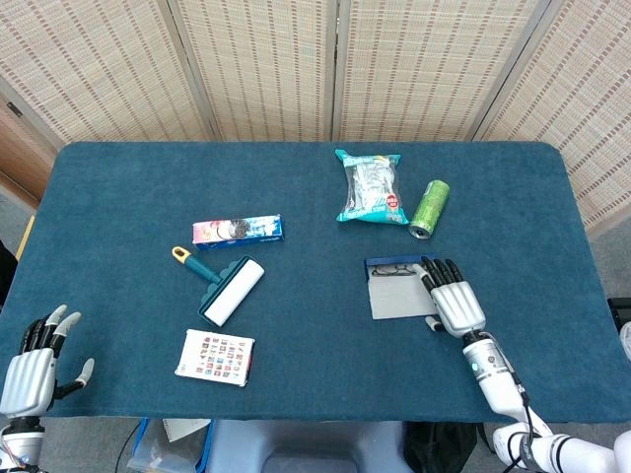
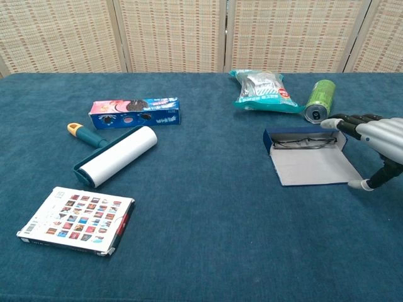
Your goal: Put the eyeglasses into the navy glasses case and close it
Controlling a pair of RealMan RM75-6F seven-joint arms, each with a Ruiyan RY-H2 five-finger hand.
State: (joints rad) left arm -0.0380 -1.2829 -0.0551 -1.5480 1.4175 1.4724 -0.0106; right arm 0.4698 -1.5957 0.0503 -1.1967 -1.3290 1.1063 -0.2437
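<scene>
The thin dark-framed eyeglasses (image 2: pixel 305 143) already lie inside the navy glasses case (image 2: pixel 306 139), resting in its shallow tray with the arms folded. The case's grey-lined flap (image 2: pixel 315 167) lies flat on the desk (image 1: pixel 315 325), spread toward the near edge, so the first half of the job looks done and the closing is what remains.

The right hand (image 1: pixel 455 301) sits just beside the case on its right, palm down, fingers (image 2: pixel 352 119) spread and reaching toward the far right corner of the tray while the thumb hangs near the flap's near right corner. It holds nothing. The left hand (image 1: pixel 30 367) hovers off the near left corner of the desk, fingers apart and empty, well away from everything.

To my eye the flap will need lifting from its free near edge and folding over toward the tray.

There is open blue cloth in front of the case and to its left, which gives room to slide fingers under the flap. Behind it, the green drink can (image 2: pixel 318 100) lies on its side near the tray's far right corner, and the teal snack bag (image 2: pixel 262 91) sits a little further left. Neither touches the case, but a wide sweep past the tray could knock the can rolling. The lint roller (image 1: pixel 219 284), the blue biscuit box (image 1: pixel 238 232) and the printed card pack (image 1: pixel 215 357) lie well apart on the left.
</scene>
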